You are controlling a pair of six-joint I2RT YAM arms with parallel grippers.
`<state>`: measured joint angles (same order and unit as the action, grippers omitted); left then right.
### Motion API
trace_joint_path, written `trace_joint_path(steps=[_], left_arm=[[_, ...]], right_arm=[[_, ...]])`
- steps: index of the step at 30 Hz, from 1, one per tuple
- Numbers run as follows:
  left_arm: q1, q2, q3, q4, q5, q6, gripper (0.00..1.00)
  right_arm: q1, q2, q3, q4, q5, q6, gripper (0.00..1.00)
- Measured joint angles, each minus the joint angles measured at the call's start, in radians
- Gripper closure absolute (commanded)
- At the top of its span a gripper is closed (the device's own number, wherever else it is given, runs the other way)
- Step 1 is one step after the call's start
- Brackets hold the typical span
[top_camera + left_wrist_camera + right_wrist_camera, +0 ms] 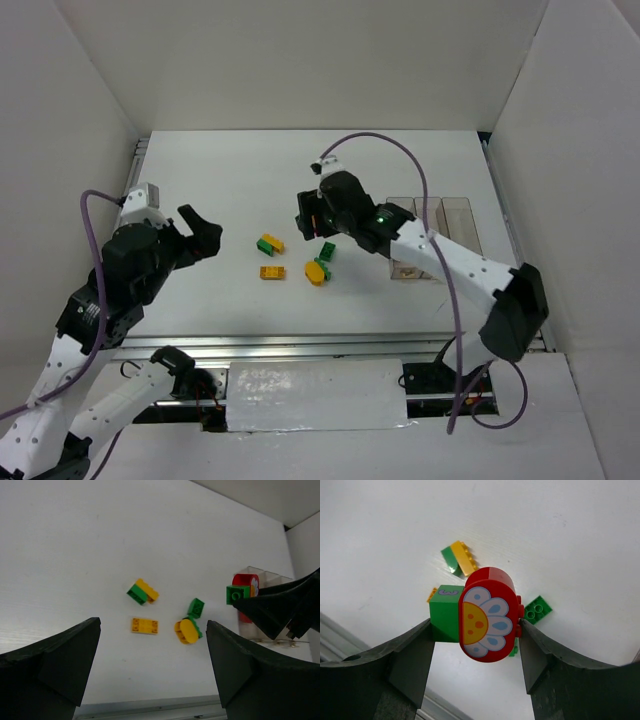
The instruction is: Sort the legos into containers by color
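My right gripper (pixel 476 630) is shut on a red lego with a round white flower face (pixel 487 615) joined to a green lego (pixel 445 617), held above the table. In the top view this gripper (pixel 312 222) hovers left of the three clear containers (pixel 432 238). On the table lie a green-and-yellow pair (pixel 270 243), a flat yellow lego (pixel 272 272), a rounded yellow lego (pixel 318 272) and a green lego (pixel 327 250). My left gripper (pixel 200 235) is open and empty, left of the legos. Its wrist view shows the flat yellow lego (pixel 144 625) ahead between its fingers.
White walls enclose the table on three sides. The containers stand near the right wall, and something small and brownish lies in the leftmost one (pixel 405 268). A metal rail (pixel 300 348) runs along the near table edge.
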<state>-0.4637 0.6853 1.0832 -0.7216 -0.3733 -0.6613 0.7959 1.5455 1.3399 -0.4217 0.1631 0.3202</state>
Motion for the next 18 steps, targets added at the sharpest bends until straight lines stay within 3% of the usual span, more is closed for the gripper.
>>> trace_joint_path(steps=[8, 18], left_arm=[[0.000, 0.066, -0.007, 0.123, 0.163, -0.080, 0.00], [-0.003, 0.224, -0.072, 0.361, 0.574, -0.247, 0.05]], right_arm=[[0.027, -0.255, -0.155, 0.039, 0.006, 0.007, 0.76], [0.160, -0.456, -0.278, 0.093, -0.047, -0.034, 0.75]])
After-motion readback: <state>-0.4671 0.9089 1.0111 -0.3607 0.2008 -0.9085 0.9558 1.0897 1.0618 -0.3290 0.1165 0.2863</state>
